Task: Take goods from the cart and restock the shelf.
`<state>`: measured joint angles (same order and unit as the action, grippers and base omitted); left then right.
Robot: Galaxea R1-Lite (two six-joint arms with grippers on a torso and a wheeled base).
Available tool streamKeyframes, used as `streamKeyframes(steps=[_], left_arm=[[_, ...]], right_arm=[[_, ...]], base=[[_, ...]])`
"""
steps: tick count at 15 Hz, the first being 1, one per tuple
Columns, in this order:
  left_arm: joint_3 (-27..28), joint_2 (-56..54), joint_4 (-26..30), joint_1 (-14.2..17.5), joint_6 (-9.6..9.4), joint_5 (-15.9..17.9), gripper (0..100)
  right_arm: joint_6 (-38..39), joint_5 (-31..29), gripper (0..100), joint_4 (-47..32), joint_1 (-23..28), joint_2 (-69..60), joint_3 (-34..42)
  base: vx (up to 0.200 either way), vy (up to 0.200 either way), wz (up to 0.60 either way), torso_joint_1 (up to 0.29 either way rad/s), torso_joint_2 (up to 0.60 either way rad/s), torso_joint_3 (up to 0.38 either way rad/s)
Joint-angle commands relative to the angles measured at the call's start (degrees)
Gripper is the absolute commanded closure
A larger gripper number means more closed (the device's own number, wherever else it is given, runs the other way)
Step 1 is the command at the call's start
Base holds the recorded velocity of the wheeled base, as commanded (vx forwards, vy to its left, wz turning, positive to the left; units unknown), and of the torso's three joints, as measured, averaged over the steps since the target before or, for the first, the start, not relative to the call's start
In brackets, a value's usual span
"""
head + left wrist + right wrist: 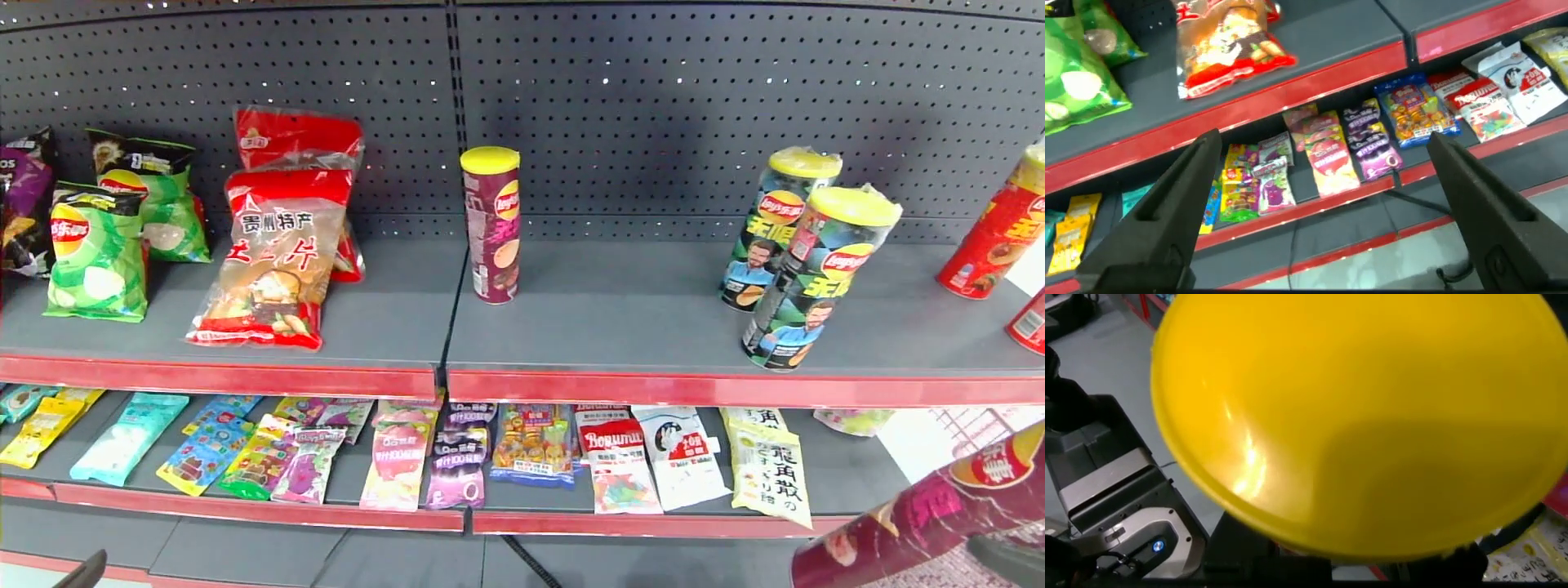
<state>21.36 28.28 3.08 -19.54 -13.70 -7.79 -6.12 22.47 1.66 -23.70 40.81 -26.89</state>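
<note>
A maroon chip can [914, 514] with a yellow lid [1364, 416] hangs tilted at the lower right, in front of the lower shelf, and my right gripper [1002, 557] is shut on its far end. Its lid faces the right wrist camera and hides the fingers. A matching maroon can [491, 224] stands upright on the grey upper shelf board [620, 327], near the middle seam. My left gripper [1323, 140] is open, fingers [1180, 204] wide apart and holding nothing, low in front of the lower shelf's snack packets [1331, 151].
On the upper shelf are green chip bags [98, 253], a red snack bag [273, 261], two blue-green cans [812, 273] and red cans [992, 233] at the far right. Bare board lies between the maroon can and the blue-green cans. Flat packets [457, 457] line the lower shelf.
</note>
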Motion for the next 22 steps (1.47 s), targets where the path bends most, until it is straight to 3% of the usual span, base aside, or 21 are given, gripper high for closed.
streamKeyframes(steps=[1,6,11,20,22], left_arm=[[0.0,0.3,0.0,-0.1,-0.01,0.0,0],[0.0,0.4,0.0,-0.1,-0.01,0.1,0],[0.0,0.4,0.0,-0.1,-0.1,0.1,0],[0.0,0.8,0.1,-0.1,-0.1,0.1,0],[0.0,0.8,0.1,-0.1,-0.1,0.1,0]], right_arm=[[0.0,0.0,100,0.0,0.0,0.2,0.1],[0.0,0.0,100,0.0,0.0,0.2,0.8],[0.0,0.0,100,0.0,0.0,0.3,1.1],[0.0,0.1,100,0.1,-0.1,0.8,1.2],[0.0,0.1,100,0.3,0.0,1.3,1.1]], base=[[0.0,0.2,0.0,-0.002,0.0,0.002],[0.0,0.2,0.0,0.001,0.0,0.002],[0.0,0.0,0.0,0.0,0.0,0.0],[0.2,0.0,0.0,0.005,0.0,0.007],[0.0,0.0,0.0,0.0,0.0,0.0]])
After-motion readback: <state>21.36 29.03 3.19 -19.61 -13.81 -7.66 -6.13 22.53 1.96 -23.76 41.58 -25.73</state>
